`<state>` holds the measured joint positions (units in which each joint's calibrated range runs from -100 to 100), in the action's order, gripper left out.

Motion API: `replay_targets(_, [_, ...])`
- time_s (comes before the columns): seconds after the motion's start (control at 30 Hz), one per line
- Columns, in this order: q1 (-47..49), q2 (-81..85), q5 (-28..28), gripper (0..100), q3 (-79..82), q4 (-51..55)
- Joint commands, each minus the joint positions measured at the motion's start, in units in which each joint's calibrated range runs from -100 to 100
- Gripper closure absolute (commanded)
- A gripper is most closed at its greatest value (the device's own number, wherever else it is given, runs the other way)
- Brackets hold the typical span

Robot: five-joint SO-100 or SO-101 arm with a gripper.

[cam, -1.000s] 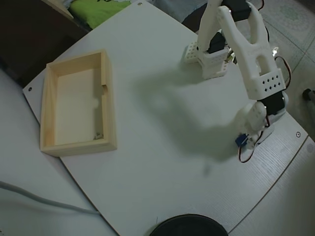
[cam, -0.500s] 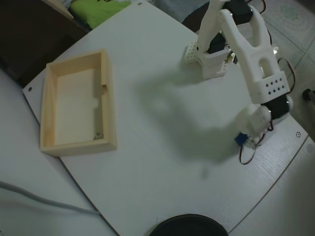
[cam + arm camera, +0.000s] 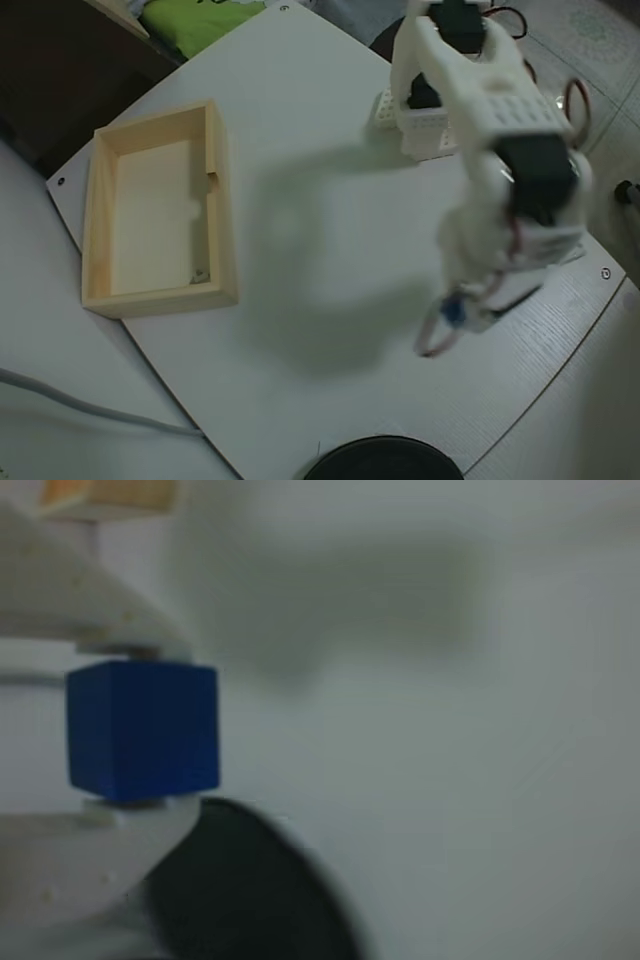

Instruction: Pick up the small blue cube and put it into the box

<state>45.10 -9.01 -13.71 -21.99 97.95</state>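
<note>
In the wrist view my gripper (image 3: 145, 730) is shut on the small blue cube (image 3: 143, 728), one white finger (image 3: 80, 600) above it and one below. In the overhead view the white arm reaches over the right part of the white table, and the cube shows as a small blue spot (image 3: 453, 308) at the gripper (image 3: 455, 312), held above the table surface. The pale wooden box (image 3: 225, 210) lies at the left of the table, far from the gripper; inside I see only a tiny speck near one corner. A corner of the box (image 3: 110, 495) shows at the wrist view's top left.
A round black object (image 3: 385, 460) sits at the table's front edge, also seen in the wrist view (image 3: 250, 890). The arm's white base (image 3: 425, 120) stands at the back. A green item (image 3: 195, 15) lies beyond the table's far edge.
</note>
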Motion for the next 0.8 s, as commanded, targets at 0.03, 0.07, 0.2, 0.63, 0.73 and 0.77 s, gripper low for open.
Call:
replay_targets(0.03, [-9.16, 1.24, -1.40, 94, -9.86, 1.71])
replay_targets(0.07, [-11.30, 1.58, -1.98, 94, -10.32, 1.62])
replay_targets(0.2, [-18.67, 2.17, -4.37, 94, -12.22, 1.54])
replay_targets(0.63, [-41.52, 1.15, -6.24, 93, -21.27, -3.90])
replay_targets(0.73, [-45.80, 0.98, -6.24, 93, -20.27, -6.53])
replay_targets(0.77, [-47.05, 0.98, -6.24, 93, -19.46, -7.72])
